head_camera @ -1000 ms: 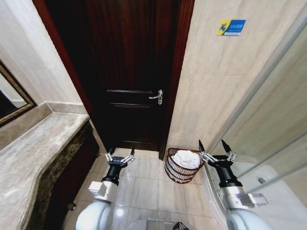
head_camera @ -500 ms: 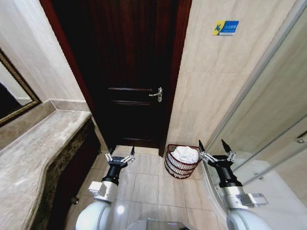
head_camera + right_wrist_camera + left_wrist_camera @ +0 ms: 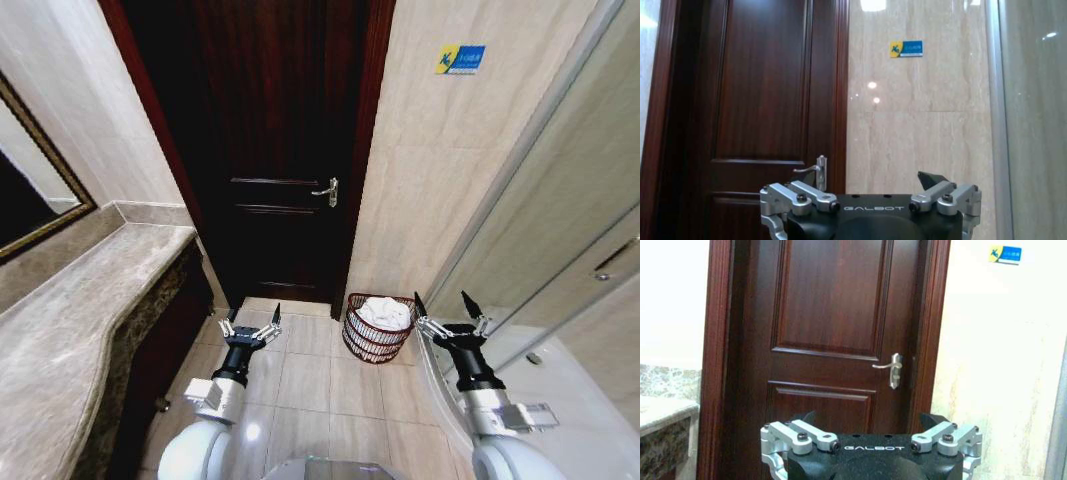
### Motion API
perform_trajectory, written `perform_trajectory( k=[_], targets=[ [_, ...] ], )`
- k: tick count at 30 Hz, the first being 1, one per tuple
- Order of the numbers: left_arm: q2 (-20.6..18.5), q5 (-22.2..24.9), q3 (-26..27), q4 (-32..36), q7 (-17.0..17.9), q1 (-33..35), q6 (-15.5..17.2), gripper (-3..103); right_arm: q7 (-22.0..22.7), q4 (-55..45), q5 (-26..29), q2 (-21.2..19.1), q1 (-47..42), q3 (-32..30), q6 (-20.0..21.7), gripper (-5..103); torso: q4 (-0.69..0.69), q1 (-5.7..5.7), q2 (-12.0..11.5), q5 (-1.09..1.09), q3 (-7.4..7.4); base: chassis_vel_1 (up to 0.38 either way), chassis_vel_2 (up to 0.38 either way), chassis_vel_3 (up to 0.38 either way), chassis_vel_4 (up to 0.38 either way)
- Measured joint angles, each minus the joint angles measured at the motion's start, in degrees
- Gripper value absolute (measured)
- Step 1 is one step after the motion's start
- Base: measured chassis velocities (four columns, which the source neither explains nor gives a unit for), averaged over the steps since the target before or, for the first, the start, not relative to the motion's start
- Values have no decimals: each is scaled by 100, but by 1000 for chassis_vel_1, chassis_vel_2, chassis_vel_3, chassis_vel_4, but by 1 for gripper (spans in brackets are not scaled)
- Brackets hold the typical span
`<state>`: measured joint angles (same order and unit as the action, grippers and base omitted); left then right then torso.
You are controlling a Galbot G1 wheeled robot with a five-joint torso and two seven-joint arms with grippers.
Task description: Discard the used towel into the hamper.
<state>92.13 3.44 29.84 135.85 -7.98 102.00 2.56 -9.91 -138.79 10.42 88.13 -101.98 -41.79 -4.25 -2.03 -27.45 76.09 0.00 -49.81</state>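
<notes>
Since a second ago our whole head view has shifted: the door (image 3: 285, 150) now fills a little less of the frame, the mirror (image 3: 35, 180) reaches further in at nine o'clock, and the hamper (image 3: 378, 328) sits a little higher and farther off. That is our camera backing away, not the things moving. The hamper stands on the tiled floor (image 3: 310, 385) at the foot of the wall, just beside the door frame, at about five o'clock from the door handle (image 3: 327, 190). A white towel (image 3: 384, 312) lies bunched inside it, rising to the rim. Our left gripper (image 3: 250, 320) hovers over the floor at roughly nine o'clock from the hamper, fingers spread and empty. Our right gripper (image 3: 445, 303) hangs at about three o'clock from it, near the glass partition (image 3: 560, 190), likewise spread and holding nothing.
</notes>
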Motion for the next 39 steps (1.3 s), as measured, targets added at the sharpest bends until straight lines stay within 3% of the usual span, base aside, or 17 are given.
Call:
perform_trajectory(
  k=[39],
  targets=[
    [0,0,0,0,0,0,0,100,0,0,0,0,0,0,0,100,-1,2,1,1,0,134,-91,-133,91]
  ],
)
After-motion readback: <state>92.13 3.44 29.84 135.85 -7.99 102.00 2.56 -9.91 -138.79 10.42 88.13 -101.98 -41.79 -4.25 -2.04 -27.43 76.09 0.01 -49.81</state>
